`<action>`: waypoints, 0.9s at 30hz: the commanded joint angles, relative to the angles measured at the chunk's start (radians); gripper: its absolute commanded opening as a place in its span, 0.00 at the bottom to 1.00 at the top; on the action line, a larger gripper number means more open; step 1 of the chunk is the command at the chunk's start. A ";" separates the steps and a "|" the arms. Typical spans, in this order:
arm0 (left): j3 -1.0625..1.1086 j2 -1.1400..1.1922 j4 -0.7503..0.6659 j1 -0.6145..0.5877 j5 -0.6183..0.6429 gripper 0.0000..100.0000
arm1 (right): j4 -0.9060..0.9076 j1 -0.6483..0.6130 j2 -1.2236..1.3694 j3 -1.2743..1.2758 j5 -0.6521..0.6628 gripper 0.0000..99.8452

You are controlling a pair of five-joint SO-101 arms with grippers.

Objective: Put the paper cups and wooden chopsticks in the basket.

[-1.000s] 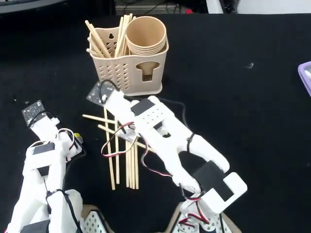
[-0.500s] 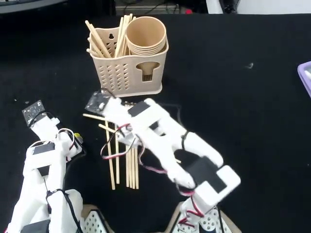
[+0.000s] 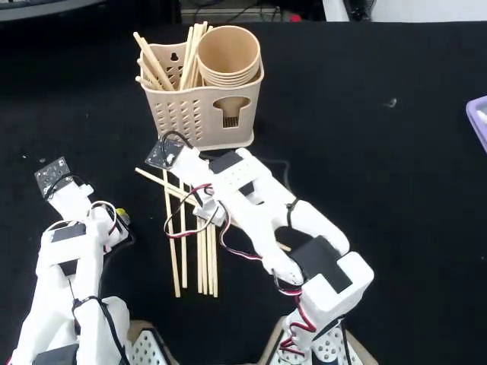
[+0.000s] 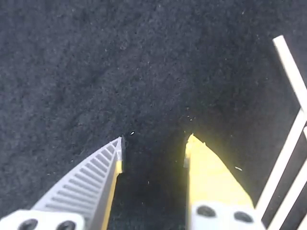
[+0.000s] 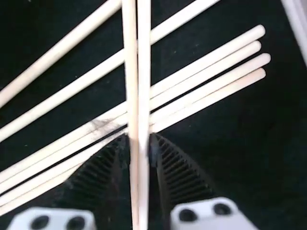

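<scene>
While the right end effector (image 5: 138, 140) clamps chopsticks (image 5: 136, 72), the basket (image 3: 181, 115) stands near.

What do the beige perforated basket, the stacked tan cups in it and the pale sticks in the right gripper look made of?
Beige perforated basket: probably moulded plastic, matt, with regular slots. Stacked tan cups: likely paper, thin nested rims. Pale sticks in the right gripper: apparently bare wood, matt, unvarnished.
</scene>
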 commanded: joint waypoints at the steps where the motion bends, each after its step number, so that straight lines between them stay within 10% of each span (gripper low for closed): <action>1: -0.008 -0.025 -0.015 -0.002 -0.005 0.21 | 0.018 0.026 -0.054 -0.044 0.005 0.01; 13: -0.008 -0.025 -0.015 -0.002 -0.005 0.21 | 0.169 0.017 -0.524 -0.018 -0.002 0.01; 27: -0.008 -0.025 -0.015 -0.002 -0.005 0.21 | 0.023 0.087 -0.209 0.111 0.077 0.01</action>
